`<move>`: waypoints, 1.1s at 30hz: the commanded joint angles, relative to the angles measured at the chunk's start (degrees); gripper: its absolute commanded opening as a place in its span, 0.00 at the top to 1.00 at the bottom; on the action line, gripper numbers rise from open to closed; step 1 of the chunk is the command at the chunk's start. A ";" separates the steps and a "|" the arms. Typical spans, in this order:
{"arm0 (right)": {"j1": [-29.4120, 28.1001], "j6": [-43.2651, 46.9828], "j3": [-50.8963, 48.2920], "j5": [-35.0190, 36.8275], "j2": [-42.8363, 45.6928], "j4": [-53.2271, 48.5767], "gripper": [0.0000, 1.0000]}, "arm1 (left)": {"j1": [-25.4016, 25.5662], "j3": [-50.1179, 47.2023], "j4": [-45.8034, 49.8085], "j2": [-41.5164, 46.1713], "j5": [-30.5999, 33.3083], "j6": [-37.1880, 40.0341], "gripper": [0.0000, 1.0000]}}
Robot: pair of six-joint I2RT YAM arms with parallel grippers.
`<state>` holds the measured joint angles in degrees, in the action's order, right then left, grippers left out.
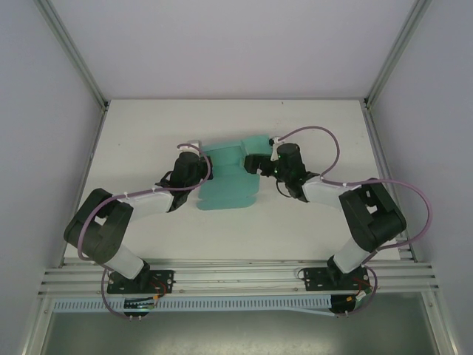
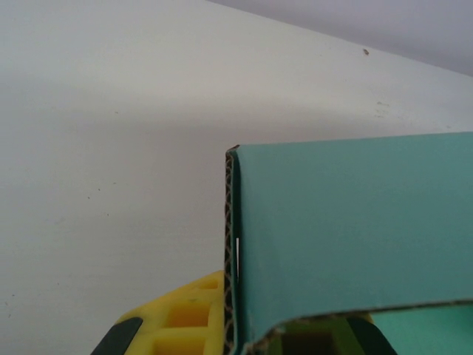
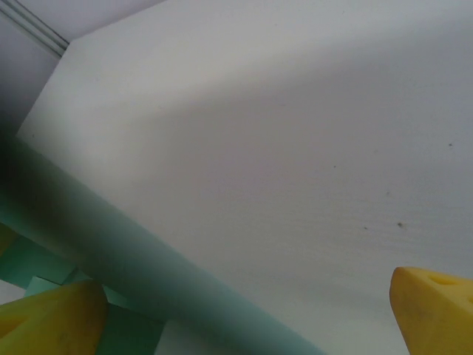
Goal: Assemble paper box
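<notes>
Paper box point(image 1: 229, 181): teal-green corrugated card, matte and partly folded, lying mid-table point(image 1: 148, 126) between both grippers; the left wrist view shows its fluted cut edge.
Left gripper point(image 1: 201, 153): clamped on the box's left panel, a yellow ribbed finger point(image 2: 185, 318) against the card.
Right gripper point(image 1: 253, 163): jaws spread wide, gripping nothing; yellow fingertips point(image 3: 52, 318) flank a teal edge.
Hard to make out: that edge is badly blurred at the right wrist.
</notes>
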<state>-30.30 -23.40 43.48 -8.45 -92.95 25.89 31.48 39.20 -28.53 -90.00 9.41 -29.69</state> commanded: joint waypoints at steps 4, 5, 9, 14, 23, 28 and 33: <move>-1.65 -1.99 1.60 6.89 -1.22 -3.88 0.01 | 0.60 -0.38 -5.91 0.72 -1.85 -2.65 1.00; -2.65 -0.54 1.82 9.81 -0.86 -5.07 0.01 | 0.60 -0.21 -5.70 0.75 -1.82 -2.69 1.00; -6.46 5.56 2.49 22.06 1.11 -9.10 0.01 | 0.57 0.16 -5.13 0.70 -1.78 -2.83 1.00; -7.64 7.48 2.41 28.20 4.04 -11.58 0.01 | 0.55 0.35 -4.41 0.27 -1.76 -2.83 1.00; -2.71 8.54 -4.67 20.61 20.12 -12.09 0.01 | 0.59 -0.09 -1.66 0.64 -0.53 -1.15 1.00; 4.34 9.94 -6.81 13.84 30.54 -14.85 0.01 | 0.57 -0.22 -1.24 0.82 -1.61 0.85 1.00; 14.49 9.02 -2.51 8.37 29.59 -21.69 0.01 | 0.60 -0.38 -2.23 0.86 -3.40 2.08 1.00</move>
<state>-19.66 -14.90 38.57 5.43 -61.65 9.63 31.83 38.68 -29.65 -90.00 7.73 -29.10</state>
